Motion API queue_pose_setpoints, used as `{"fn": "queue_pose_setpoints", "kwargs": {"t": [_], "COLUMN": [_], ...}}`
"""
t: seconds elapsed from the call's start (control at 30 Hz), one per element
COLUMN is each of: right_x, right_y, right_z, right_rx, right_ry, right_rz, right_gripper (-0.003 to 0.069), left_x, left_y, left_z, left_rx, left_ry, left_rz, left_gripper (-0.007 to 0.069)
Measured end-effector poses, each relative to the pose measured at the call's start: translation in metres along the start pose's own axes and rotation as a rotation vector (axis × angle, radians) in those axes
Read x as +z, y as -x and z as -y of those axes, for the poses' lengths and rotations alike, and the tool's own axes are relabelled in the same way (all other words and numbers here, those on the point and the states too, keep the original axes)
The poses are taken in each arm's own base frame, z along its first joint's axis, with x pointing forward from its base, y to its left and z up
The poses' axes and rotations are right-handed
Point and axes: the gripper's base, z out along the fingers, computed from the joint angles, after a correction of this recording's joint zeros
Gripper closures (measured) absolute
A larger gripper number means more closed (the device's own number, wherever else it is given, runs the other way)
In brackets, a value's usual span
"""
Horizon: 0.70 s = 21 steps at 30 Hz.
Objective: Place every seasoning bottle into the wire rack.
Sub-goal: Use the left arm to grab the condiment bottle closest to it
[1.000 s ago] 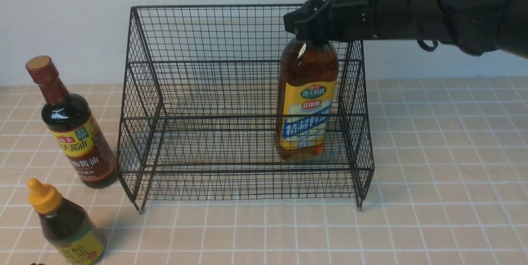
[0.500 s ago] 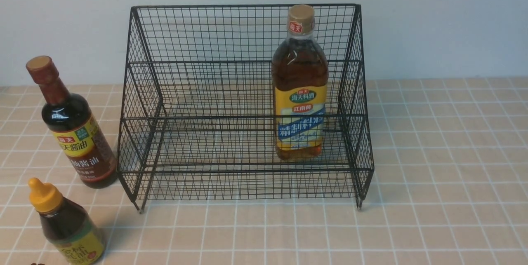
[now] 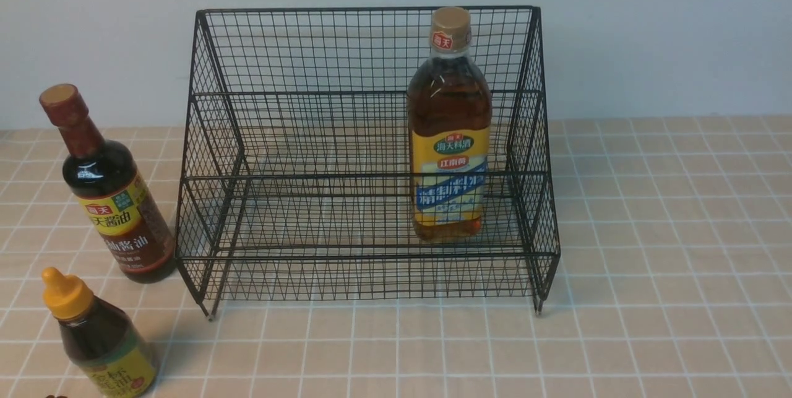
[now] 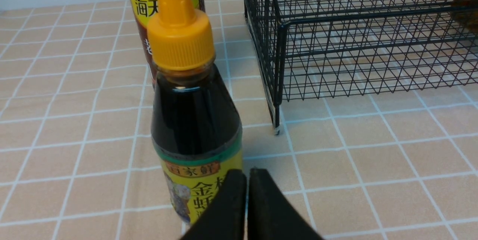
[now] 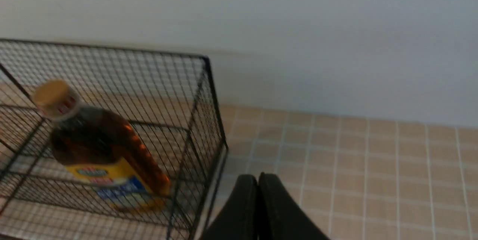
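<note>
Tall amber bottle (image 3: 450, 138), tan-capped, stands upright in our wire rack (image 3: 297, 51), toward 3 o'clock. Only the wrist views show us the left pincer (image 4: 247, 174) and right pincer (image 5: 257, 178), each pressed together, holding nothing.

My left gripper (image 4: 247, 175) is closed, its two black fingers (image 4: 229, 206) pressed flat together along their inner edges, tips level and empty. My right gripper (image 5: 258, 180) is closed too, its dark fingers (image 5: 278, 214) meeting in a thin seam and gripping nothing. The left wrist sits low and roughly level. The right wrist is higher, angled slightly downward.
</note>
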Motion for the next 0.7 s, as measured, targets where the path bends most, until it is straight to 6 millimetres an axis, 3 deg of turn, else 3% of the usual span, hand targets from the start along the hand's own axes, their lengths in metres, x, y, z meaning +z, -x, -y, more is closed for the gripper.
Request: {"fn": "queue_pose_setpoints", "kwargs": {"t": [0.2, 0.27, 0.4, 0.5, 0.7], "right_x": [-0.027, -0.045, -0.061, -0.063, -0.074], "right_y": [-0.043, -0.072, -0.116, -0.151, -0.194], "right_z": [-0.005, -0.011, -0.016, -0.017, -0.022], "right_rx": [0.036, 0.069, 0.096, 0.069, 0.066], "right_ry": [-0.027, -0.016, -0.006, -0.018, 0.007], "right_rz": [0.122, 0.271, 0.426, 0.507, 0.645], "right_gripper": [0.0671, 0.0671, 0.0671, 0.0672, 0.0672], "left_x": [0.000, 0.000, 0.000, 0.000, 0.000], "left_y": [0.000, 0.000, 0.000, 0.000, 0.000], "left_z": [0.000, 0.000, 0.000, 0.000, 0.000], "left_rx": [0.000, 0.000, 0.000, 0.000, 0.000], "left_ry": [0.000, 0.000, 0.000, 0.000, 0.000], "left_rz": [0.000, 0.000, 0.000, 0.000, 0.000], "left_gripper": [0.0631, 0.0631, 0.0631, 0.0631, 0.0631]}}
